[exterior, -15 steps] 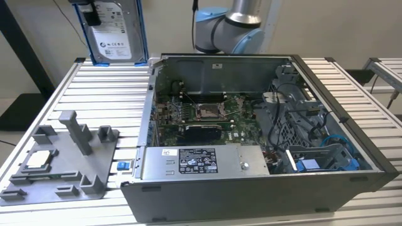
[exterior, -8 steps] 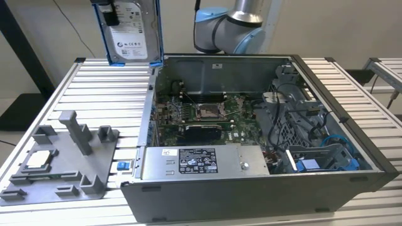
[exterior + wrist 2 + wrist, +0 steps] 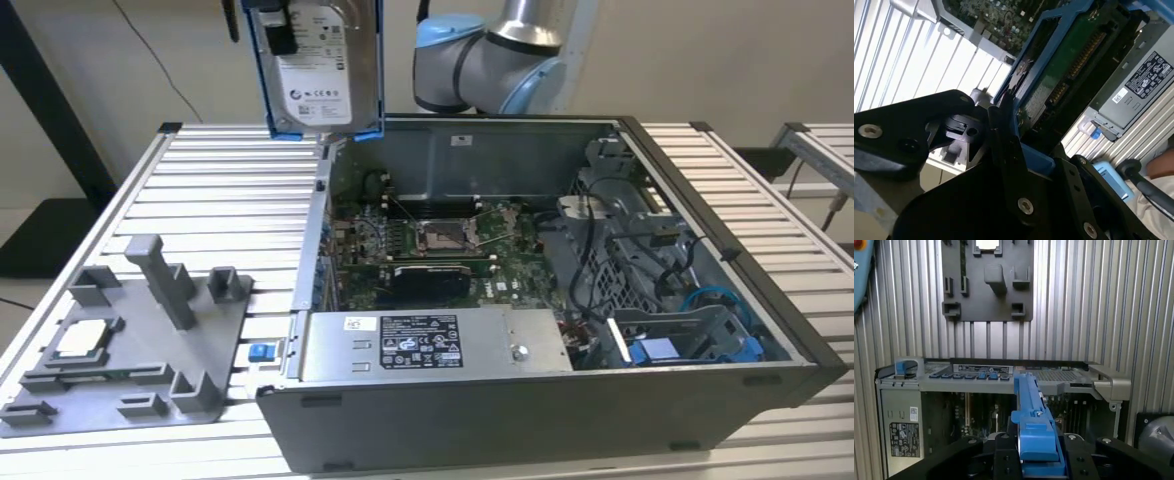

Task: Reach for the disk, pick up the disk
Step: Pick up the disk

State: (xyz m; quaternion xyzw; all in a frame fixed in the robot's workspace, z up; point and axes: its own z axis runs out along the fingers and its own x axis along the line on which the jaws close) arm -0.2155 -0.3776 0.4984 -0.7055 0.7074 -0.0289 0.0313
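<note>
- Hanging upright in the air, the disk is seen in the exterior view over the far corner of the open computer case, on the exterior view's left. It is well clear of the slatted table.
- The disk's white label is turned toward the exterior camera, and blue rails run down both long edges.
- The gripper is recorded as closed on the disk. In the first wrist view the disk is presented edge-on, with its blue rail standing straight out from between the two black jaws. The jaws are spaced only as wide as the disk is thick.
- In the second wrist view a black finger is laid against the blue rail, beside the green circuit-board face of the disk. Finger and rail are in contact.
- The disk is carried wholly by the jaws, apart from both case and table.
- Inside the case a motherboard is noted on the floor, with a labelled power supply along the near wall. A blue bracket is fixed at the exterior view's right.
- A grey fixture plate is laid on the table at the exterior view's left of the case. A small square silver chip is seated in it, well apart from the disk.
- The robot arm is seen behind the case's rear wall.
</note>
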